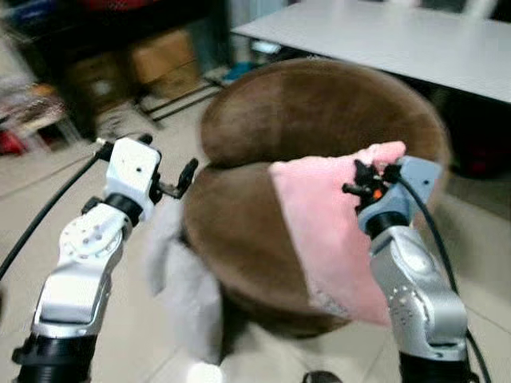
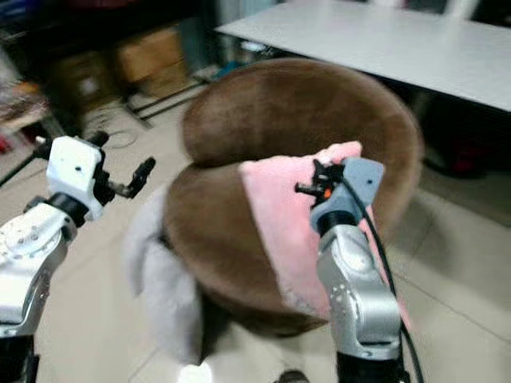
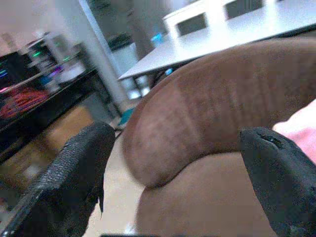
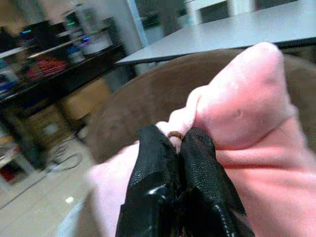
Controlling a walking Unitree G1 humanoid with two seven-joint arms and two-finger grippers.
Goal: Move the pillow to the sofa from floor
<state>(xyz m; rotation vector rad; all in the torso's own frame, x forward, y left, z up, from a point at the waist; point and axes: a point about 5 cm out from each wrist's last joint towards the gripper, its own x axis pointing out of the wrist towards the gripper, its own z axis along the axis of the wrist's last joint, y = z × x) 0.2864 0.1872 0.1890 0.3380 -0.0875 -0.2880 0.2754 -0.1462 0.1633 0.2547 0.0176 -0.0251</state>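
The right gripper point(image 4: 175, 148) has its jaws pressed together on a fold at the top corner of the pink pillow point(image 1: 327, 231), pinching the fabric tight. The pillow hangs from that pinch, off the floor point(image 1: 48, 171), draped over the front right part of the brown sofa's point(image 1: 319, 112) round seat, with its lower corner dangling past the seat's front edge. The left gripper point(image 1: 172, 179) hovers just off the seat's left edge with its jaws spread wide and nothing between them.

By the look of it, the carrying step is nearly over and the placing step is in hand. The next move calls for bringing the pillow further in toward the middle of the seat or the backrest, so that it will not slide off the front edge, then opening the right jaws and drawing the arm back. Grey fuzzy pillows rest on the floor beside the sofa's left front.
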